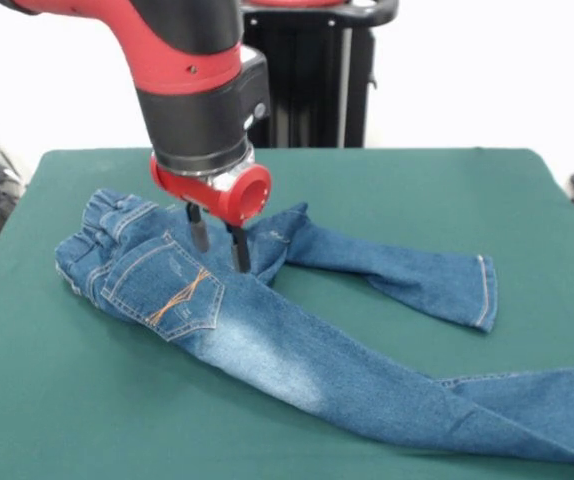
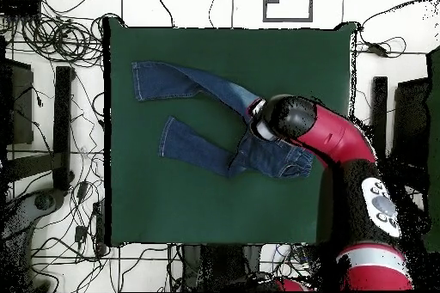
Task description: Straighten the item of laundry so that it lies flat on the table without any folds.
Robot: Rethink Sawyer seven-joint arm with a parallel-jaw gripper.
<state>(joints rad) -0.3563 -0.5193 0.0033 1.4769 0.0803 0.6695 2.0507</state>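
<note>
In the overhead view, the gripper and the seat of the jeans [image 2: 206, 126] are covered by the arm. In the front view, the nearer leg is cut off at the right edge. The gripper [image 1: 219, 240] is seen with its two fingers spread and nothing between them, tips at the crotch fold. The jeans lie rumpled on the table [image 1: 447, 190], legs apart.

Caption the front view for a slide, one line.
End effector poised open over the seat of rumpled blue jeans on the green table.
</note>
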